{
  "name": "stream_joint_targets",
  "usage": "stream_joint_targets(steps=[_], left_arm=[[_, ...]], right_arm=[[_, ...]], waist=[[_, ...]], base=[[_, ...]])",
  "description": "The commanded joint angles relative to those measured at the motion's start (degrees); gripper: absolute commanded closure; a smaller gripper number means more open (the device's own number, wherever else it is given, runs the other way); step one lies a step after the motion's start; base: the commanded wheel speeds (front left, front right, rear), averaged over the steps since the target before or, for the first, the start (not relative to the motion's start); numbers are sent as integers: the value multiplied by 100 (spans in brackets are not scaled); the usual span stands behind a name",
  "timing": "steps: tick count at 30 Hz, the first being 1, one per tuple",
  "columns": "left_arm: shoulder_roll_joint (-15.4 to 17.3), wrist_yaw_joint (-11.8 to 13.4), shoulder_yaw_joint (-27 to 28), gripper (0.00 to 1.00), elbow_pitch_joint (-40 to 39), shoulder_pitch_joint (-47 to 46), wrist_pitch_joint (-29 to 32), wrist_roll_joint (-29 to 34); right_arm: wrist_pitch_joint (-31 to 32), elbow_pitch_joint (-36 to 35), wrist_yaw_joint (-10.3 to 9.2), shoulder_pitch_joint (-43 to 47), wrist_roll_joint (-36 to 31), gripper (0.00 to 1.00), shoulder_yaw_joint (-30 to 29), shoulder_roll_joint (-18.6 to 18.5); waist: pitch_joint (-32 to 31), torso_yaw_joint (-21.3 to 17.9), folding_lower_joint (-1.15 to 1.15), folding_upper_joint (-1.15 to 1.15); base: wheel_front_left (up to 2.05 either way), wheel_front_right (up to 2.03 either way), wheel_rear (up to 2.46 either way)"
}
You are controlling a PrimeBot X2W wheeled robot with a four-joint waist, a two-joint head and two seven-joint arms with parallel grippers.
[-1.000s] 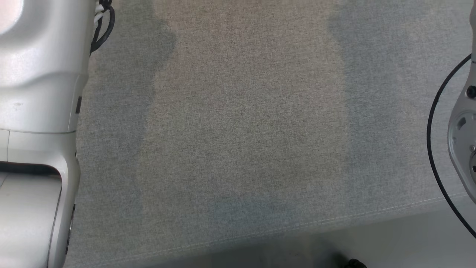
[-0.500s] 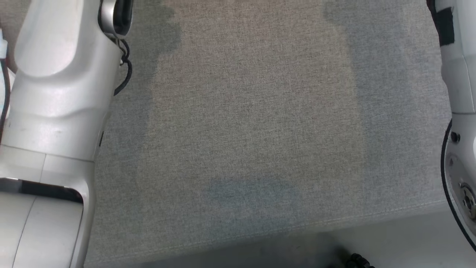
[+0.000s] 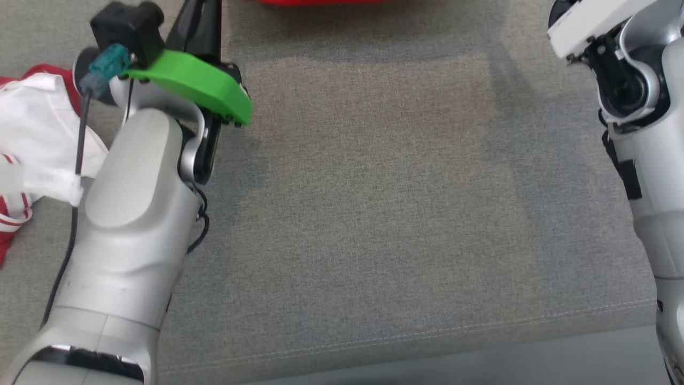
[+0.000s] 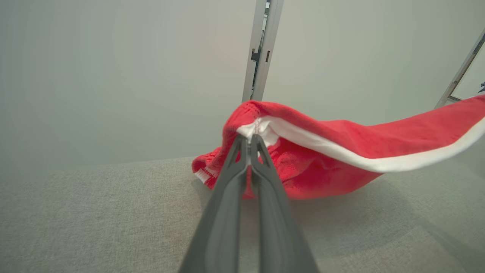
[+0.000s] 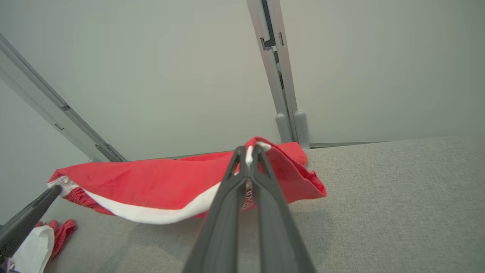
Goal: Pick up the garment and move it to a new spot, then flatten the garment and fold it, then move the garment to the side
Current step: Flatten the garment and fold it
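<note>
The garment (image 4: pixel 341 151) is red with a white band. It hangs stretched between my two grippers, just above the grey fabric surface (image 3: pixel 374 187). My left gripper (image 4: pixel 250 142) is shut on one white-trimmed corner. My right gripper (image 5: pixel 248 151) is shut on the opposite corner of the garment (image 5: pixel 159 182). The middle sags towards the surface but all of it hangs clear. In the head view a sliver of the garment (image 3: pixel 320 1) shows at the top edge. My left arm (image 3: pixel 133 224) reaches up the left side and my right arm (image 3: pixel 641 133) stands at the right.
A pile of white and red clothes (image 3: pixel 32 133) lies at the left, beside my left arm, and shows as the pile (image 5: pixel 34 242) in the right wrist view. A pale wall with metal posts (image 4: pixel 261 49) stands behind the surface. The stitched front edge (image 3: pixel 427 331) runs near me.
The head view is framed about as before. The red garment's edge, the clothes pile and both wrists have come into the picture; before, it held forearms and bare grey fabric.
</note>
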Motion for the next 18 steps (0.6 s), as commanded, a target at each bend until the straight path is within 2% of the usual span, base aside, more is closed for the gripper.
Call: stream_joint_targets(steps=[1, 10, 18], left_arm=[[62, 60, 45, 100, -67, 272, -16, -30], [185, 198, 102, 100, -357, 1472, -12, -145], [201, 312, 11, 100, -687, 2312, 146, -275]], right_arm=[[131, -95, 2, 231, 43, 100, 92, -62], [1208, -570, 1, 1227, 202, 100, 451, -483], [2245, -1029, 2, 2045, 319, 100, 369, -742]], waist=[[-503, 109, 0, 0], [-1236, 112, 0, 0], [-1666, 125, 0, 0]], base=[[0, 0, 0], [0, 0, 0], [0, 0, 0]])
